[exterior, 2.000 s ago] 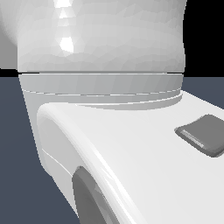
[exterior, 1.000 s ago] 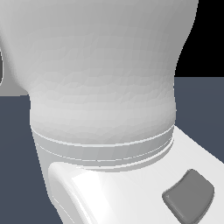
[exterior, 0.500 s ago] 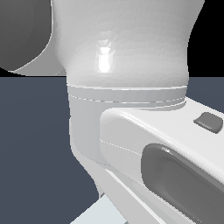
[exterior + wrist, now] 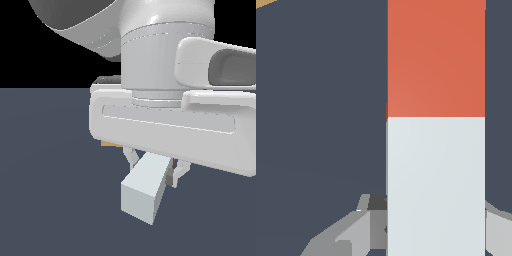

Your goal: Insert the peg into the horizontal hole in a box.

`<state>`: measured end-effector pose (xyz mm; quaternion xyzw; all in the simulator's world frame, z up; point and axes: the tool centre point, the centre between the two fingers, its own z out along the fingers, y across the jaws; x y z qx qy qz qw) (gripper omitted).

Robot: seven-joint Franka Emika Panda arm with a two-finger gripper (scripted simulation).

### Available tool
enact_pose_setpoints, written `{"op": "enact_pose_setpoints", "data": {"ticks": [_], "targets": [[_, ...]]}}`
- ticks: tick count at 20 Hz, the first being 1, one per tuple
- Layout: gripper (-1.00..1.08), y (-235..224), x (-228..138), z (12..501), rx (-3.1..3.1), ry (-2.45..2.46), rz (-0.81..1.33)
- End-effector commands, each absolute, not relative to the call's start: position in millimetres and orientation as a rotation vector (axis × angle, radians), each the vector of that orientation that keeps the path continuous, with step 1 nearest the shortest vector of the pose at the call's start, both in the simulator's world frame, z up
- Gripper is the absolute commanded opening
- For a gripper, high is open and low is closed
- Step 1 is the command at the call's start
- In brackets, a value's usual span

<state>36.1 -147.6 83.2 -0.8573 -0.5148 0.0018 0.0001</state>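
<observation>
- My pincer [image 4: 152,167] hangs under my wrist with one finger [image 4: 131,156] on each side of the peg [image 4: 146,187]; the jaws look pressed against its white half, so I judge I am pinching it, though the contact faces themselves are hidden.
- In the wrist view the same fingers [image 4: 343,232] flank the white part of the peg [image 4: 436,130], and the red-orange half runs on beyond them, away from my hand.
- The peg's long axis lies level, crossing the line between my fingers; in the exterior view its white end points toward the camera.
- The box [image 4: 109,144] shows only as a tan-orange sliver behind my hand, on the far side, beyond the red end. A corner of it [image 4: 266,3] also shows in the wrist view, off to one side of the peg's line.
- The hole is not visible in either view, so I cannot tell whether the peg's axis meets it.
</observation>
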Motion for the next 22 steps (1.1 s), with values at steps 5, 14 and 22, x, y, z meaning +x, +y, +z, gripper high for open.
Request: {"op": "enact_pose_setpoints", "data": {"ticks": [5,14,22], "targets": [[-1.0,-108,42,114,-2.496,-1.911,0.002],[-1.0,-83,40,133,-2.351,-2.084,0.001],[-1.0,-81,39,133,-2.341,-2.094,0.002]]}}
